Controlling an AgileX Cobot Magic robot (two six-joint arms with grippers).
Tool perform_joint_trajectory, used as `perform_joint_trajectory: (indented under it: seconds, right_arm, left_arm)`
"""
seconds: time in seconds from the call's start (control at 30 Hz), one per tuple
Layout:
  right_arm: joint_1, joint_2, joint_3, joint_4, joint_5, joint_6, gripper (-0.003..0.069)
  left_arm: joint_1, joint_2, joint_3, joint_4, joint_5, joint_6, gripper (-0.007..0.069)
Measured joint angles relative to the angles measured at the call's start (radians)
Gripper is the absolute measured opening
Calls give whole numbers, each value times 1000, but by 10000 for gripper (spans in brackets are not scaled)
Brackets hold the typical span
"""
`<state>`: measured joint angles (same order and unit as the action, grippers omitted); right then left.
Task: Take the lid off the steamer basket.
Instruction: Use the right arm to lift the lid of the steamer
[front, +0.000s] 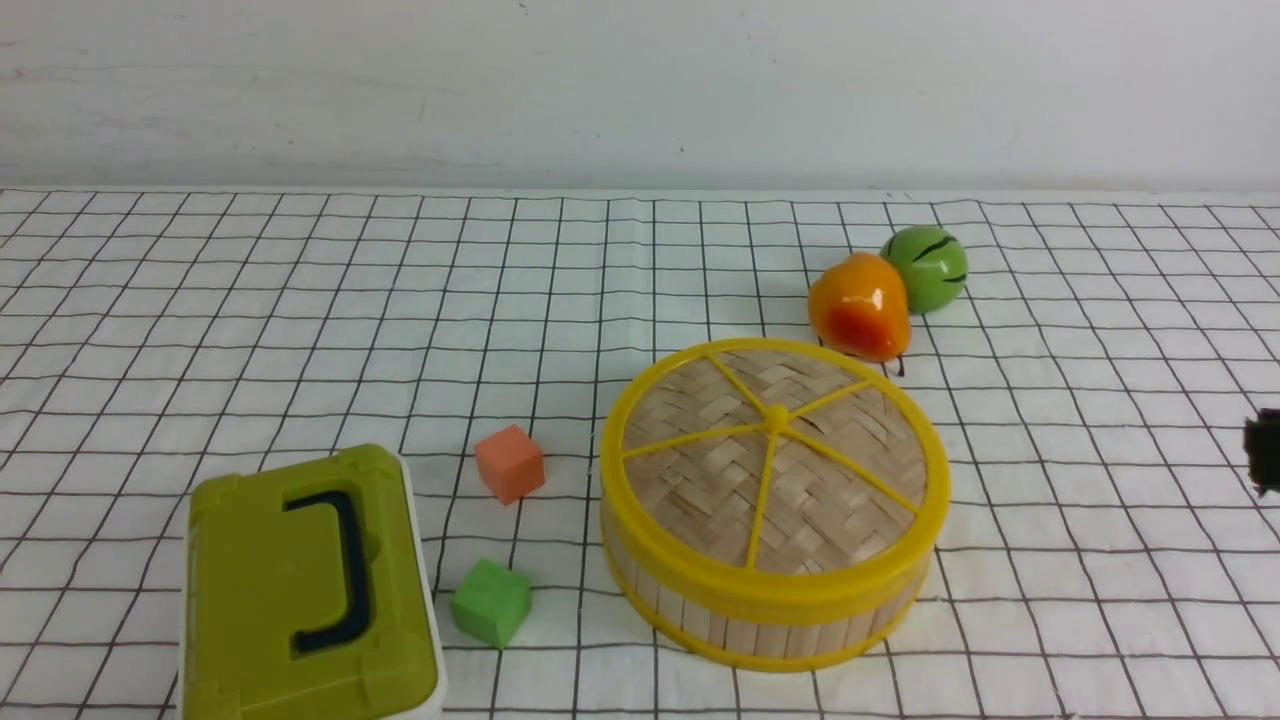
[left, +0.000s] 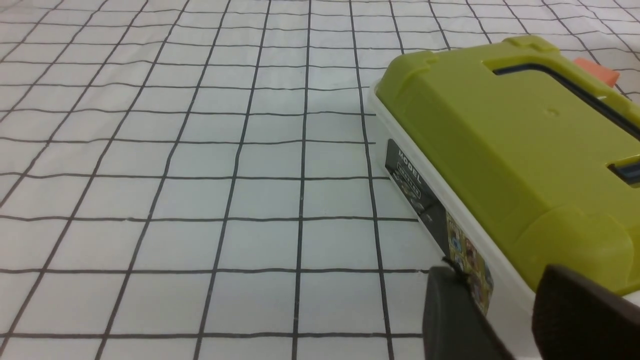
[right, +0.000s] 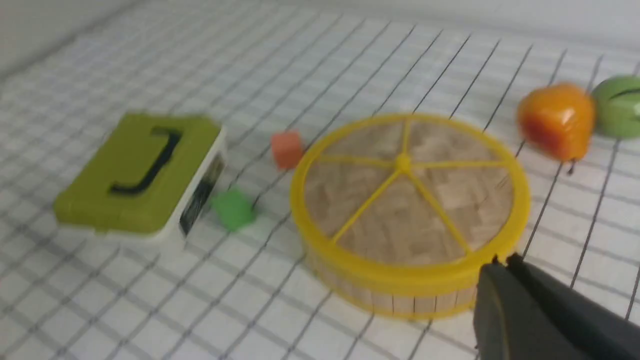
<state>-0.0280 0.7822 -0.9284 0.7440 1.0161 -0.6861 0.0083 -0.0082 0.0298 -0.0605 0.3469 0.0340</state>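
The lid (front: 775, 455), woven tan bamboo with a yellow rim, spokes and centre knob, sits closed on the steamer basket (front: 760, 625) at the centre right of the table. Both also show in the right wrist view, lid (right: 410, 190) on basket (right: 400, 300). My right gripper (right: 505, 260) is shut and empty, its tips well above the lid and off to its right, apart from it. Only a dark bit of it (front: 1264, 452) shows at the front view's right edge. My left gripper (left: 500, 280) is open and empty beside the olive-green box (left: 500, 140).
The olive-green box (front: 300, 590) with a dark handle lies at the front left. An orange cube (front: 510, 463) and a green cube (front: 490, 602) lie between it and the basket. An orange toy fruit (front: 860, 305) and a green one (front: 928, 268) stand behind the basket.
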Motion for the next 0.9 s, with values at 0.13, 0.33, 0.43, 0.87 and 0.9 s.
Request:
perform_joint_trajectory:
  seconds: [0.13, 0.33, 0.43, 0.87, 0.9]
  right_arm:
    - [126, 244, -229, -193, 147, 30, -9]
    - [357, 468, -422, -501, 227, 211, -7]
    - [442, 595, -502, -639, 231, 327, -4]
    - [497, 1016, -829, -602, 192, 439, 288]
    - [497, 1055, -851, -589, 176, 440, 351]
  left_arm:
    - [0, 0, 0, 1, 0, 0, 239]
    - [0, 0, 0, 1, 0, 0, 239]
    - [0, 0, 0, 1, 0, 0, 239]
    - [0, 0, 0, 1, 0, 0, 239]
    - [0, 0, 0, 1, 0, 0, 239]
